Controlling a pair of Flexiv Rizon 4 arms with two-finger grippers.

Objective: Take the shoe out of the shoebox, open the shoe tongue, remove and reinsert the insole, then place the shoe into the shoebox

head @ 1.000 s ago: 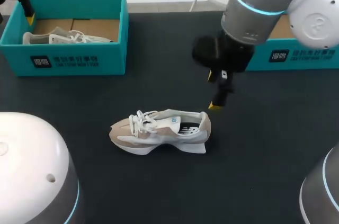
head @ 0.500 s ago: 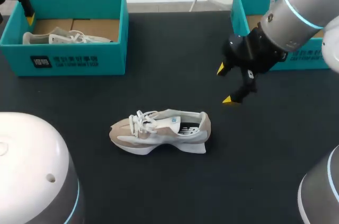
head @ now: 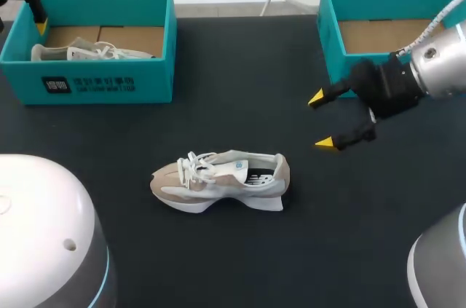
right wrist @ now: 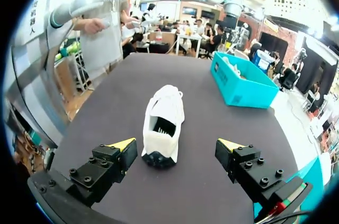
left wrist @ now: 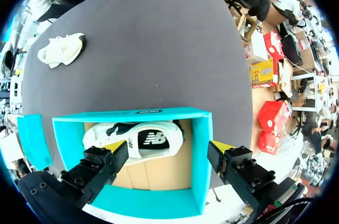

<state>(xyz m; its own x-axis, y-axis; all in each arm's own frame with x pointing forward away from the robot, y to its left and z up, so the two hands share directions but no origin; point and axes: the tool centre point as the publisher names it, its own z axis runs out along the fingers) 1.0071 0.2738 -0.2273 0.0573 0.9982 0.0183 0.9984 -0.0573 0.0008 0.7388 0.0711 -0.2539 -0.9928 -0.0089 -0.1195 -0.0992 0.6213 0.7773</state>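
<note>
Ahead of our right gripper [right wrist: 176, 143], the black table [head: 240, 68] carries two teal boxes. The left box [left wrist: 201, 160], directly under our left gripper [left wrist: 169, 147], holds a second shoe [left wrist: 140, 140]. The right box [head: 329, 31], just beside the right jaws, shows bare cardboard. The shoe [right wrist: 163, 123] lies on the table ahead of the right jaws, heel nearest. Both pairs of jaws stand spread, gripping nothing.

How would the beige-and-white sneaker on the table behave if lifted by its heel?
The beige-and-white sneaker, standing upright on its thick sole, probably feels light. Its soft upper likely gives when squeezed. Held by the heel, the toe may dip, loose white laces dangling.
</note>
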